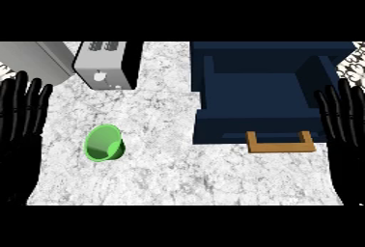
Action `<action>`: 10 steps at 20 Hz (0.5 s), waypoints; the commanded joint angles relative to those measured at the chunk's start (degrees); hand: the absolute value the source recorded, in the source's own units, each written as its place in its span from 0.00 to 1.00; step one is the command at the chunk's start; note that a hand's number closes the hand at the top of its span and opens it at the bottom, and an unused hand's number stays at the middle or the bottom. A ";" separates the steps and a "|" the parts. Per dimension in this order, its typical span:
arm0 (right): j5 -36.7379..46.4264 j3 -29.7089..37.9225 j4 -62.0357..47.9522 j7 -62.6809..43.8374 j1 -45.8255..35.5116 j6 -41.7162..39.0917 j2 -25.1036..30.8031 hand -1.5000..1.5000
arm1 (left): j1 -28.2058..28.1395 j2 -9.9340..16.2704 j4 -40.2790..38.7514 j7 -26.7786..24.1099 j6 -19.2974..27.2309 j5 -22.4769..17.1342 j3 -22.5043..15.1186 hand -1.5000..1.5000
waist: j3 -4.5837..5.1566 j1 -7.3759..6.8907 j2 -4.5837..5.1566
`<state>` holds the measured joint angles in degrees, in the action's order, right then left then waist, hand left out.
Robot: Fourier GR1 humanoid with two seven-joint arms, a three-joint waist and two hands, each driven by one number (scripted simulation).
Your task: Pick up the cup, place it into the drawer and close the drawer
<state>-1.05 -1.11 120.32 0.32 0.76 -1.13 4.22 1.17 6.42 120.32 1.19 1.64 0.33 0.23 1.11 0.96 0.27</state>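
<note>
A grey toaster [105,63] with a black side stood at the back of the white marble counter [164,169]. To its left was a plain grey surface [32,55].

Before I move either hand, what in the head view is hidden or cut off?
- Dark blue open drawer: its far part runs under the top edge; its front panel hides the near floor.
- Green plastic cup: its base is hidden by its own wall.
- Grey toaster: its top is cut off.
- Left hand and right hand: both forearms run out of frame.
</note>
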 commanded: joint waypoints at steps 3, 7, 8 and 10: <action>-0.86 0.23 2.69 -2.39 1.74 -1.94 1.42 0.00 | 2.73 -4.74 -4.28 -1.45 6.85 9.43 -3.94 0.00 | -1.12 -0.63 -0.29; -3.14 -3.18 -1.04 -4.90 -1.31 -2.36 -1.03 0.00 | 0.82 -6.31 -4.53 1.29 15.73 1.95 -5.39 0.00 | -1.06 -0.99 -0.19; -5.49 -0.33 -3.16 -5.12 -3.34 -3.04 -0.02 0.00 | 1.50 -6.33 -5.62 1.21 17.53 2.10 -7.23 0.00 | -1.10 -0.94 -0.15; -7.68 1.85 -1.49 -5.45 -2.37 -4.60 1.61 0.00 | 2.04 -6.37 -11.74 -2.98 22.05 2.47 -9.66 0.00 | -1.09 -0.53 -0.17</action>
<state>-4.16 -1.76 119.38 -3.44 -0.71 -3.59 4.56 3.17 0.88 114.35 0.94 16.93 5.39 -6.50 0.09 0.27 0.07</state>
